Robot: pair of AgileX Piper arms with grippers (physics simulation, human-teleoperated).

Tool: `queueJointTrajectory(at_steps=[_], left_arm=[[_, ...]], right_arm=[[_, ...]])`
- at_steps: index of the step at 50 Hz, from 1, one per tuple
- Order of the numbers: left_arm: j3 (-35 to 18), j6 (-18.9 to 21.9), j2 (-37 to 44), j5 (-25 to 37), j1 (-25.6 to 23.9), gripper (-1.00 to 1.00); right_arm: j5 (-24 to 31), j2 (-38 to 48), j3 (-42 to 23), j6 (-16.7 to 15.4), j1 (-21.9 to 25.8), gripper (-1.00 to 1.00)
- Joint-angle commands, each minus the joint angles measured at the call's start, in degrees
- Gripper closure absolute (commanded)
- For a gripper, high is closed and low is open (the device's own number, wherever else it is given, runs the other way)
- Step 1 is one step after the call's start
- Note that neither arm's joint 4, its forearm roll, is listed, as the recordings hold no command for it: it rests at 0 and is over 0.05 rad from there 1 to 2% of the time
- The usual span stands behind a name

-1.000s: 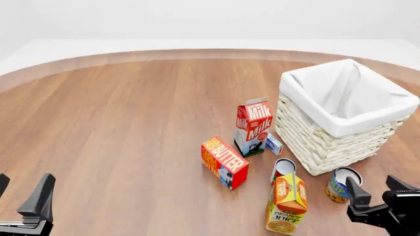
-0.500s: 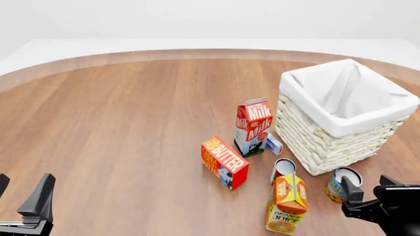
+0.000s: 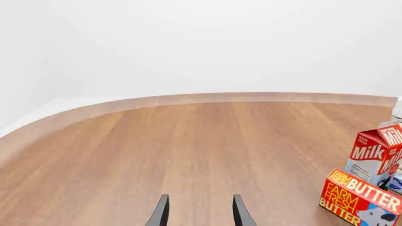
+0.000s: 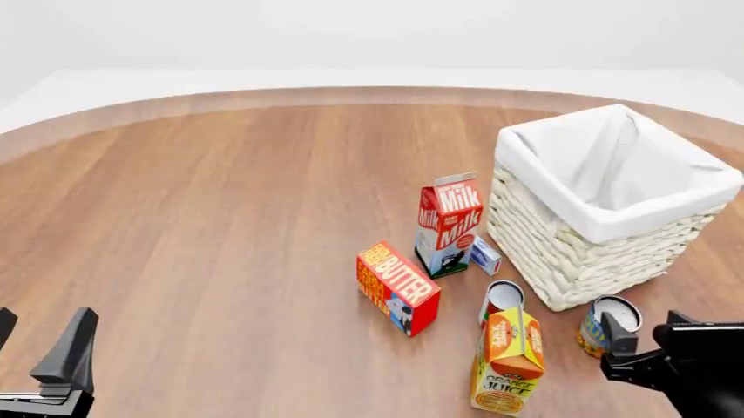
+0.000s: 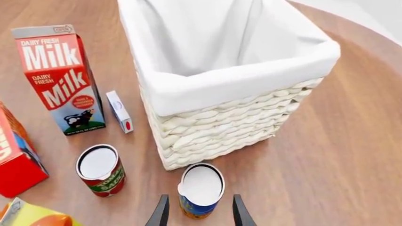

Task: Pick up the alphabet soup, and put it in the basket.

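Small blue + yellow soup can (image 5: 199, 190) upright on desk, just beside big white wicker basket (image 5: 226, 129). Right pincer (image 5: 197, 212) open round it, not gripping. Risk: tip knocks can over, or bumps red + white can (image 5: 100, 170) nearby. Left pincer (image 3: 197, 213) open, idle.

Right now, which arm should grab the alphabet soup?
Right. The right gripper is open, its fingers lined up either side of the alphabet soup beside the basket. The left gripper sits far across the table.

Blue-yellow soup can (image 5: 200, 190) upright, beside white basket (image 5: 238, 80).
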Motion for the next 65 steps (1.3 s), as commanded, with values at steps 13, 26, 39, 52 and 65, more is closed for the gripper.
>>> queueJointTrajectory(at_steps=[13, 26, 39, 52, 65], left_arm=[[0.0, 0.0, 0.0, 0.0, 0.0, -1.0], [0.0, 0.0, 0.0, 0.0, 0.0, -1.0], [0.0, 0.0, 0.0, 0.0, 0.0, -1.0], [0.0, 0.0, 0.0, 0.0, 0.0, -1.0], [0.0, 0.0, 0.0, 0.0, 0.0, -1.0]], right_arm=[[-8.22, 9.52, 0.02, 0.74, 0.4, -1.0], [-11.4, 14.09, 0.0, 1.6, -0.11, -1.0], [-14.78, 17.96, 0.0, 1.52, -0.56, -1.0], [-19.38, 23.02, -0.01, 1.73, -0.63, -1.0], [-32.61, 39.01, -0.01, 2.6, -1.3, -1.0]])
